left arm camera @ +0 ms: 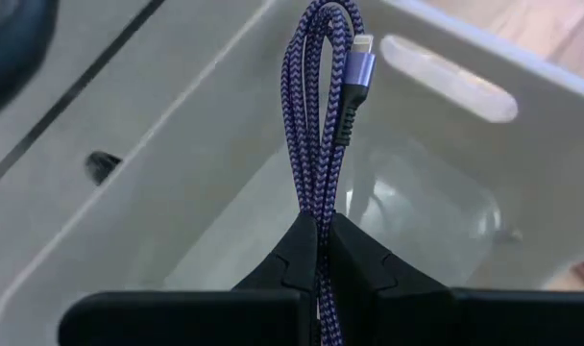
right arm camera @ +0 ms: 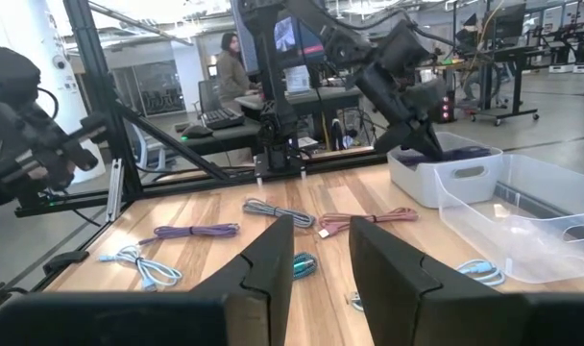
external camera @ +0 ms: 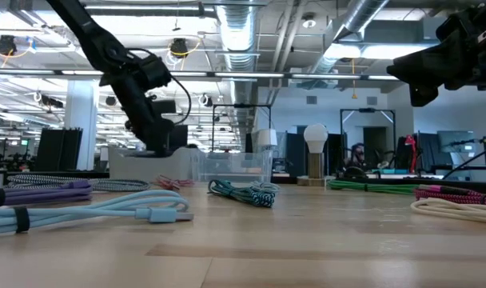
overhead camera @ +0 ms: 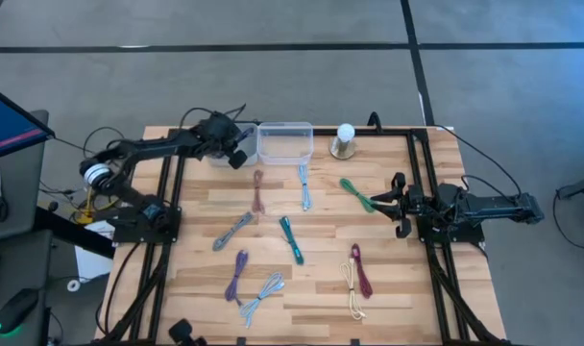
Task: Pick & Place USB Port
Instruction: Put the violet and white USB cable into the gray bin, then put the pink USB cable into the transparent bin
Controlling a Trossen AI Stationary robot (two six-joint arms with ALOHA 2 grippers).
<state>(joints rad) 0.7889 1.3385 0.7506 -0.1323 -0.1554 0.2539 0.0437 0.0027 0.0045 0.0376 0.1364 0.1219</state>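
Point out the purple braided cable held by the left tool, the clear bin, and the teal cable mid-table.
purple braided cable (left arm camera: pixel 316 144), left wrist view, on the doubled braid below its plug.
clear bin (overhead camera: pixel 284 128), high view, on its far rim.
teal cable (overhead camera: pixel 291 237), high view, on the bundle's middle.

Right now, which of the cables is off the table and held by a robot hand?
The dark purple braided cable, pinched in the left hand over the white bin. The other cables lie flat on the wooden table.
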